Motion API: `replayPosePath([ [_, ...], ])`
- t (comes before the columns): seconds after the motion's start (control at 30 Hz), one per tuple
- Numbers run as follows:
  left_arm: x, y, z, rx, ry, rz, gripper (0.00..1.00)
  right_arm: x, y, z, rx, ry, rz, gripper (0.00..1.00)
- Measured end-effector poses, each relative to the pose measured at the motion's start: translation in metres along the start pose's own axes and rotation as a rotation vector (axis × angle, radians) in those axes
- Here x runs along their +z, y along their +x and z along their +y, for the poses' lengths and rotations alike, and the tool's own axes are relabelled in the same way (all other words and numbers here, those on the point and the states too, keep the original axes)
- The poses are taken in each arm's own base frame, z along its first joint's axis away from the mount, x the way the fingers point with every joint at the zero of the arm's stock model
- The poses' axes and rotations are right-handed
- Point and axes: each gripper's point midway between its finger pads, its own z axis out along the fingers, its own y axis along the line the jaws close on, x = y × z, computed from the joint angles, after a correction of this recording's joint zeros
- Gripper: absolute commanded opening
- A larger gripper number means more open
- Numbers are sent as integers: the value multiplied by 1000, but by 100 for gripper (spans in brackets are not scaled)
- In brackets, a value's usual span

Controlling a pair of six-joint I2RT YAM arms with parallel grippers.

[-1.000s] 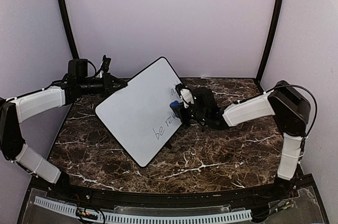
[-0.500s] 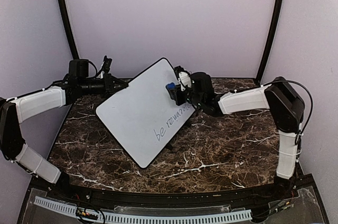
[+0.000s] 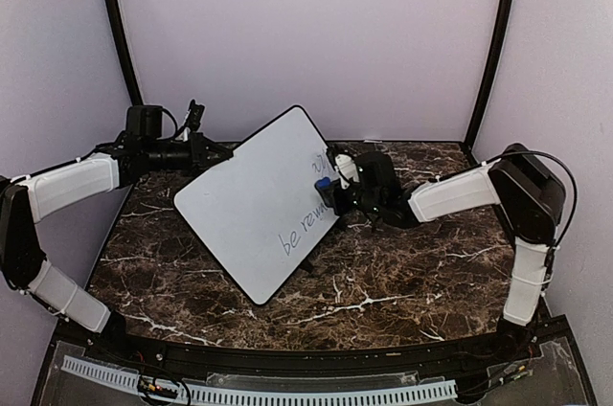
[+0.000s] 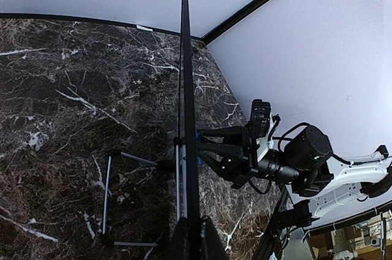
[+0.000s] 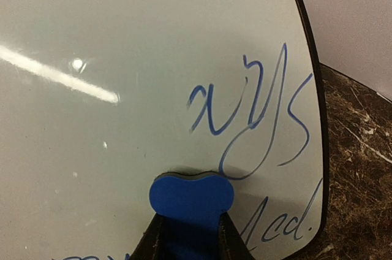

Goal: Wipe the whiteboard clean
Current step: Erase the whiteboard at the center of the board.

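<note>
Board: the whiteboard (image 3: 254, 205) stands tilted on edge over the worktop (image 3: 412, 272). Blue writing (image 5: 251, 110) near its right rim is not yet wiped.
Left claw: the left claw (image 4: 191, 238) is clamped tight on the board's thin rim. I see no other hold on the board.
Right claw: the right claw (image 5: 191, 235) is narrow and pinches the blue eraser (image 5: 192, 194), which rests against the board just under the top word.
Risk, push: if I press hard, I expect the board to twist in the rim grip or skid at its low corner.
Risk, eraser: I judge the pinch small, so sideways drag may turn the eraser or pop it out.
Risk, edge: the letters run close to the rim, so an overshoot drops the eraser off the board.
Risk, light touch: too little pressure only smears the ink.
Risk, stand: a wire stand (image 4: 107, 195) sits behind the board, and a shoved board may knock it.
</note>
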Motion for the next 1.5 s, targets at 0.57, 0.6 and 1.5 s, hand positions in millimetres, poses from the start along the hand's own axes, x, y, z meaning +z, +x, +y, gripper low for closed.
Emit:
replayPosePath([
  [0.57,2,-1,3,33,-29,18,0,27,-69,0,-19,6,-143,22],
  [0.6,2,-1,3,32,-30,19,0,24,-60,-2,-15,6,-136,22],
  [1.5,2,-1,5,30,-36,17,0,41,-96,-13,-3,-23,-183,22],
])
